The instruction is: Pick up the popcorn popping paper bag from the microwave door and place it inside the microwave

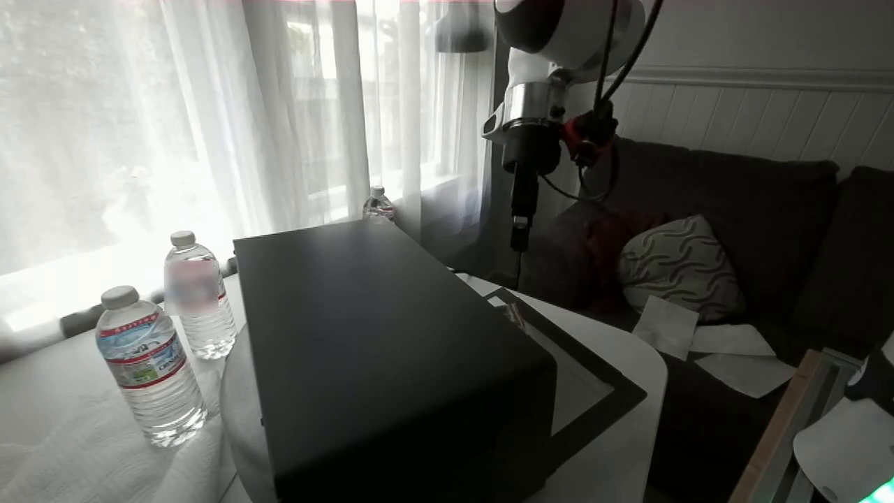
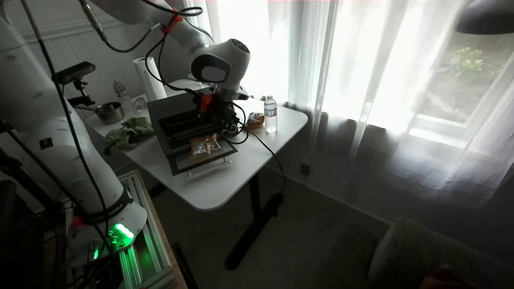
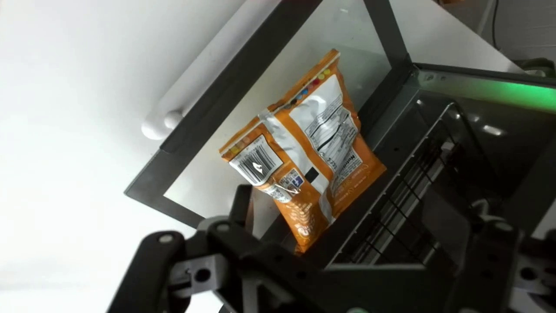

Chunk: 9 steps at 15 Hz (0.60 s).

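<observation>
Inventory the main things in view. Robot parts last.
microwave: 1, black, on table
table: 1, white, under microwave
door: 1, black-framed, open over table
popcorn bag: 1, orange-white, on door
bottles: at least 3, clear, around microwave
packet: 1, orange, beside bottle
cloth: 1, green, beside microwave
pot: 1, silvery, near cloth
paper roll: 1, white, near microwave
curtains: several, white, beyond table
sofa: 1, dark, near table
sheets: 3, white, on sofa
arm: 1, white, over table
gripper: 1, black, near door

White round-cornered table [image 2: 245, 160] carrying black microwave [image 1: 391, 335], upright water bottle [image 2: 271, 116], orange packet [image 2: 255, 121] just beside bottle, crumpled green cloth [image 2: 134, 130], metal saucepan [image 2: 110, 114]
</observation>
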Motion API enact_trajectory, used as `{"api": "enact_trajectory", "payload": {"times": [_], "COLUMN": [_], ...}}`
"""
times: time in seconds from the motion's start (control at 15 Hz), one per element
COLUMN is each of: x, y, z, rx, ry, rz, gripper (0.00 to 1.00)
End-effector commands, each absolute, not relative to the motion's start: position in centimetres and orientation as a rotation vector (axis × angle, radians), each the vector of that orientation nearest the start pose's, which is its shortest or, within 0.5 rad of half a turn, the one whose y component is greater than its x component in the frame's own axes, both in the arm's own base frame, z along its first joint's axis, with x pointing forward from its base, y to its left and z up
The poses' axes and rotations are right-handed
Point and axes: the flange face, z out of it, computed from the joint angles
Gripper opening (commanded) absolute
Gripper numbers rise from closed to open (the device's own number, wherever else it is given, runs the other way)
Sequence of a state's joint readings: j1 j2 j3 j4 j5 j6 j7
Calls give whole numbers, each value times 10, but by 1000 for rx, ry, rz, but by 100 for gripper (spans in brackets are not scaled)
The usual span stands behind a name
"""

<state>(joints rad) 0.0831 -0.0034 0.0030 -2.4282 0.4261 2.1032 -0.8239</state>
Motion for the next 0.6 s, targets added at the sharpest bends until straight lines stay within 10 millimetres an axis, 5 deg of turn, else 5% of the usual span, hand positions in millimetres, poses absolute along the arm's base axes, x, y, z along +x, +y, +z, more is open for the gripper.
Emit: {"api": "enact_trajectory", "payload": {"times": [0.0,0.07,0.53], "x": [456,447,457], "y": [62,60,60], "z": [260,271,252], "rx": [-2446,-2513,-2458], "ry": [-855,-851,-868], "rz": [238,238,254], "gripper": [100,100,100]}}
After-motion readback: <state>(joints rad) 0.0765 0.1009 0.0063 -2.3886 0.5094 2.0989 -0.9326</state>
